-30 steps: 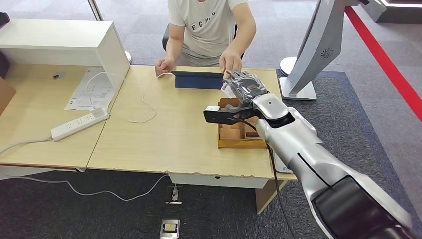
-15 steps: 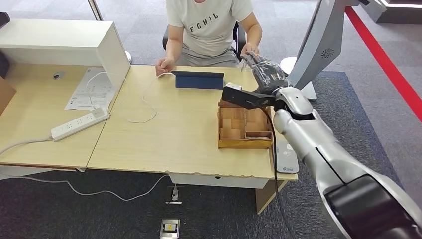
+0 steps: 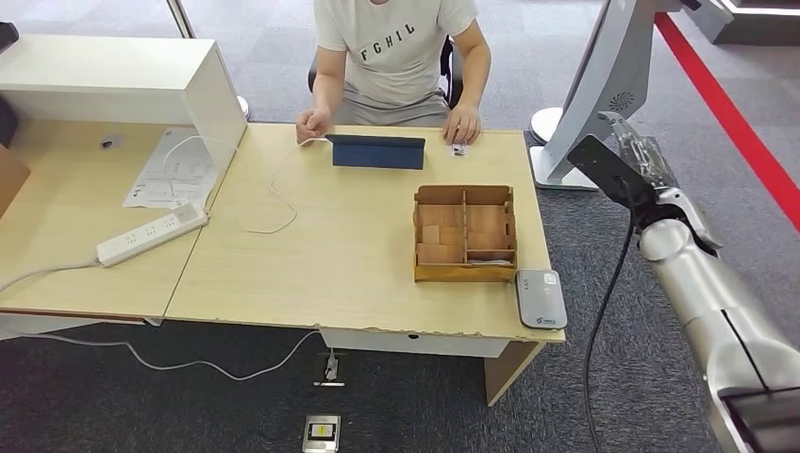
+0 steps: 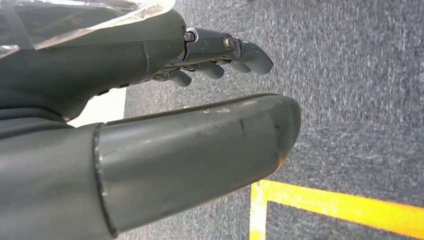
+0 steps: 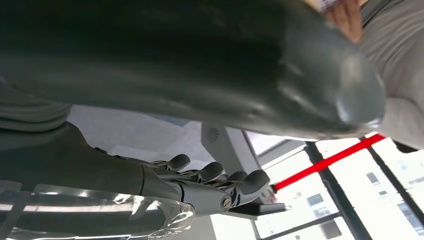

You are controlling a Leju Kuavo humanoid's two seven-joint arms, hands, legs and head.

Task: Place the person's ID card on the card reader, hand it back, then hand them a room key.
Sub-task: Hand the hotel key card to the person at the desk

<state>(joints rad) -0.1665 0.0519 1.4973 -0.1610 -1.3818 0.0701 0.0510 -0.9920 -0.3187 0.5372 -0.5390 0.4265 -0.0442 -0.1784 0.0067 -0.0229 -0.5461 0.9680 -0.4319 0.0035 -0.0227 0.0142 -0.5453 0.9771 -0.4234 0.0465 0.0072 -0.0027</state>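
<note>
Left hand (image 4: pixel 150 125), seen from its wrist camera, hangs over grey carpet – fingers loosely apart, nothing held. On the desk, a small card (image 3: pixel 458 149) is pinned under the person's hand (image 3: pixel 462 125) at the far edge, judged to be an item already handed over. Tray (image 3: pixel 464 233) sits near the desk's right edge for keys, reader (image 3: pixel 541 298) at the near corner, within reach. Right hand (image 3: pixel 641 156) is raised off the desk's right side – fingers extended, empty.
</note>
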